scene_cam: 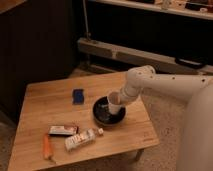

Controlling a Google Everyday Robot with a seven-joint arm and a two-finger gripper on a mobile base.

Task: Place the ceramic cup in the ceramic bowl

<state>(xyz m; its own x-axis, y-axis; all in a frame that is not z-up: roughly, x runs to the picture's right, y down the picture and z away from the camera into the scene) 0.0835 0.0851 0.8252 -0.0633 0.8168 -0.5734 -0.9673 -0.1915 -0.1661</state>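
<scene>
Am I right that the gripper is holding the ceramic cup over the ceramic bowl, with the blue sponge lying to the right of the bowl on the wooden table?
Not quite: the blue sponge lies to the left of the ceramic bowl, as the camera view shows. The rest stands: the gripper holds the ceramic cup over the bowl on the wooden table.

- A light wooden table (60, 107) is seen in the middle, with a smooth top.
- A pale speckled floor (160, 107) is seen under and beside it.
- A dark wall panel (35, 50) is set behind the table on the left.
- A long grey ledge (125, 52) is run along the back.
- A dim shelf (150, 7) is seen up top.
- The gripper (119, 102) is held by the table's right side.
</scene>
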